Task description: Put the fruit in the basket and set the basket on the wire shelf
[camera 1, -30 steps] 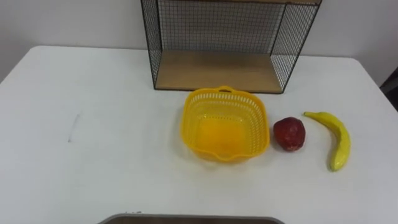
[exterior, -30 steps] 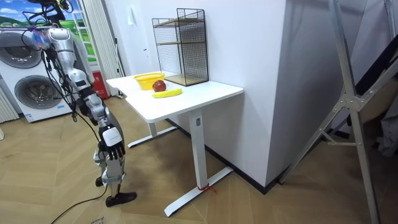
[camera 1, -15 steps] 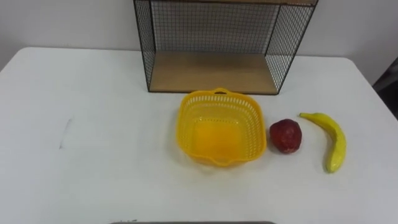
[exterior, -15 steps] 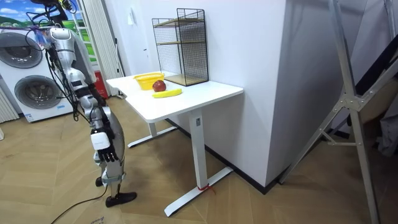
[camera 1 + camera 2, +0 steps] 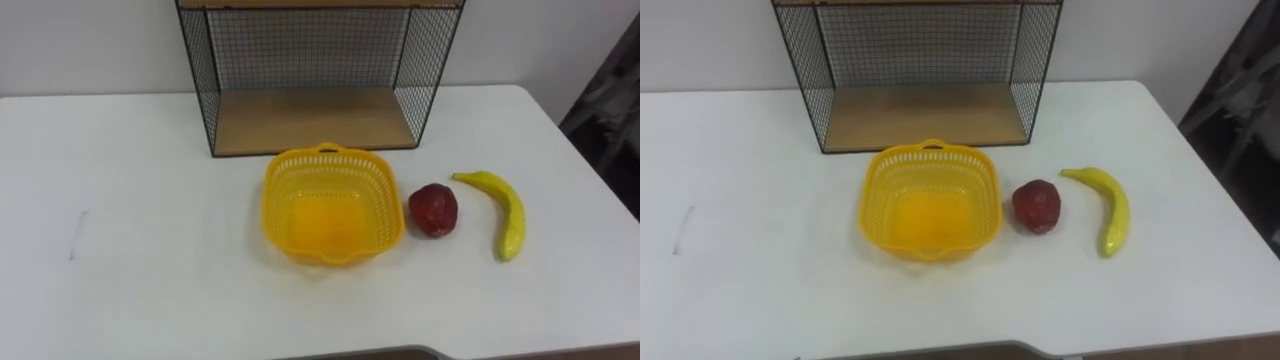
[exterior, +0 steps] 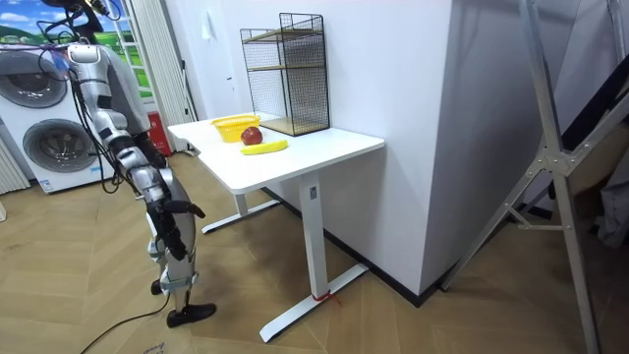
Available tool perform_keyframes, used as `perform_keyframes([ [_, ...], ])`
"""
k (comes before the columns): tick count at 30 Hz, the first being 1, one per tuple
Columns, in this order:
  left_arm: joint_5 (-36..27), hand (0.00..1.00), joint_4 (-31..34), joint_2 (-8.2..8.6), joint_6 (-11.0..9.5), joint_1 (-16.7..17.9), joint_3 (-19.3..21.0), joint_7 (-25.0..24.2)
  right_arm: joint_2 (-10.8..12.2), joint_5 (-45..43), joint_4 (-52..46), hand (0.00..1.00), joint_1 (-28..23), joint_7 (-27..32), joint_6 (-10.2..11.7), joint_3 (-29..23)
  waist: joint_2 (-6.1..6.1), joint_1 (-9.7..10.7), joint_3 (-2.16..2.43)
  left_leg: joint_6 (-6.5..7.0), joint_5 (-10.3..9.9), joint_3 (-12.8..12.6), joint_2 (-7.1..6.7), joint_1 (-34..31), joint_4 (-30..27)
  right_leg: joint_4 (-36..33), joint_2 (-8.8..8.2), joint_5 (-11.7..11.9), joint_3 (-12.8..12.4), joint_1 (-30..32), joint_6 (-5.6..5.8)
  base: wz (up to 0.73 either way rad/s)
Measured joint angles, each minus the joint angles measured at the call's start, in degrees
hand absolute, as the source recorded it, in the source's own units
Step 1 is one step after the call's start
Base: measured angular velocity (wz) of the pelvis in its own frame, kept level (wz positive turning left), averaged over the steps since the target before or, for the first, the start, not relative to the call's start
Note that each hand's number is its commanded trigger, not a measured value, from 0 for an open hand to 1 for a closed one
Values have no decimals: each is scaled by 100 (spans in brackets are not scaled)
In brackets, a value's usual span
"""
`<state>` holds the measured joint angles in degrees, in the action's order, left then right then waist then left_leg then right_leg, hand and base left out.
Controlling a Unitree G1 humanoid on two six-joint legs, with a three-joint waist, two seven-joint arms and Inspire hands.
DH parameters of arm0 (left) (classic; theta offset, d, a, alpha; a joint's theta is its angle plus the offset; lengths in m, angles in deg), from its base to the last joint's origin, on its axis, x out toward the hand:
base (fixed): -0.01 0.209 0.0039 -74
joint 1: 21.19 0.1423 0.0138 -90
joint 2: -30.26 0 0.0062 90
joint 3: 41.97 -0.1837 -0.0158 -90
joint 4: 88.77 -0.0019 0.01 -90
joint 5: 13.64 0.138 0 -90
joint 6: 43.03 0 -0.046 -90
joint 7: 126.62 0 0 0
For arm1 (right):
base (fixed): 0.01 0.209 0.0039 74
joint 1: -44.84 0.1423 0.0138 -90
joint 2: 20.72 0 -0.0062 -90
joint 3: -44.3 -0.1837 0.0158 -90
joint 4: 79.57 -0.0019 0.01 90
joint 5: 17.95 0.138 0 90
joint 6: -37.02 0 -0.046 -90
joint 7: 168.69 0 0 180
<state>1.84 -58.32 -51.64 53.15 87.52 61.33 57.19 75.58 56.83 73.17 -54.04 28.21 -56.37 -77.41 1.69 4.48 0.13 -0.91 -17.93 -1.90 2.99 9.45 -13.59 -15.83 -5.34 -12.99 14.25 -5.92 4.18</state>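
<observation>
Red fruit, banana on table right of basket; wire shelf behind. Right hand short of table, grip open.

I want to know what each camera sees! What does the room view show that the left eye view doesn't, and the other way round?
Room view: the robot standing on the wooden floor by the white table, the table's legs, and washing machines at the room view's left. Left eye view: the inside of the yellow basket, with no fruit in it, and a faint grey mark on the tabletop. Both: basket, red fruit, banana and wire shelf on the table.
</observation>
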Motion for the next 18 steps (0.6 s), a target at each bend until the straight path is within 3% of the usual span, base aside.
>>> perform_keyframes([
  [7, 33, 0, 204, -123, -146, 107, 15, 90, -111, -926, -2447, 0, 65, 1831, 539, -517, 61, 161, 13, -3, 6, -42, 6, -36, 3, 9, 0, 1, -18, 45, -1, -1],
  [11, 41, 0, 225, -191, -286, 79, -6, 133, -276, -2258, -3888, 0, 242, 2954, 906, -526, 66, 136, 11, -4, 25, -41, 5, -214, -15, 7, 5, 25, -22, 211, -7, 0],
  [18, 101, 0, 213, -189, -308, 82, -126, 220, -299, -4605, -5732, 0, 253, 3750, 1161, -250, 25, -34, -27, -12, 66, -40, 3, -292, 30, 47, 8, 38, -7, 307, -6, 0],
])
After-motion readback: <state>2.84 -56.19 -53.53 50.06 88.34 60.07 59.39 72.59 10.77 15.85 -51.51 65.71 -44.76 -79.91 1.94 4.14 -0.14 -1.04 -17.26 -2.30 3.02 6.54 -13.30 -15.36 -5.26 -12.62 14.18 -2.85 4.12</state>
